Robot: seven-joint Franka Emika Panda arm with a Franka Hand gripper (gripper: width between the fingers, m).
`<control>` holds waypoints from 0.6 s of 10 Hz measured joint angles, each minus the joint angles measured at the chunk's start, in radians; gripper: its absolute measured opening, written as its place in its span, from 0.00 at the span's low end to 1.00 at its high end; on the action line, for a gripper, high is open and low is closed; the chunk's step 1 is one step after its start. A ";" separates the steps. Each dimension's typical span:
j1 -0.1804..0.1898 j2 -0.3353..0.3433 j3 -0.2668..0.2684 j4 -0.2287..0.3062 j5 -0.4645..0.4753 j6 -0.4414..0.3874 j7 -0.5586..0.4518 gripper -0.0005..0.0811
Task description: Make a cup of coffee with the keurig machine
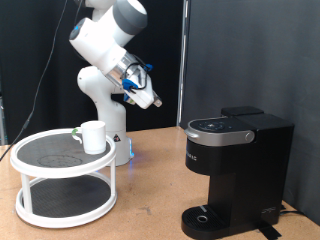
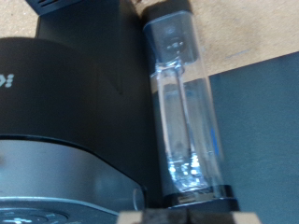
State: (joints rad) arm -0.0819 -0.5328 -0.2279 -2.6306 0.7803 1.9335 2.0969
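The white cup (image 1: 93, 136) stands upright on the top tier of a round white two-tier rack (image 1: 40, 163) at the exterior view's left. The black keurig machine (image 1: 235, 170) stands at the right with its lid down. My gripper (image 1: 151, 99) hangs in the air between them, above the table and higher than the machine, tilted toward it and holding nothing. In the wrist view the machine's black top (image 2: 65, 93) and its clear water tank (image 2: 182, 103) fill the frame. My tan fingertips (image 2: 159, 218) show side by side at the frame's edge, so the gripper (image 2: 193, 217) is shut and empty.
The robot's white base (image 1: 112, 130) stands just behind the rack. A wooden table (image 1: 150, 195) carries the rack and the machine. A dark curtain hangs behind, and a cable runs from the machine at the lower right.
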 joint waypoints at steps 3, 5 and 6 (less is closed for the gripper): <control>-0.059 -0.102 -0.010 -0.027 -0.097 -0.016 -0.002 0.01; -0.074 -0.145 -0.009 -0.048 -0.119 -0.021 -0.002 0.01; -0.074 -0.145 -0.017 -0.048 -0.118 -0.045 -0.002 0.01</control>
State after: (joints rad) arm -0.1562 -0.6774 -0.2447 -2.6784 0.6622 1.8888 2.0949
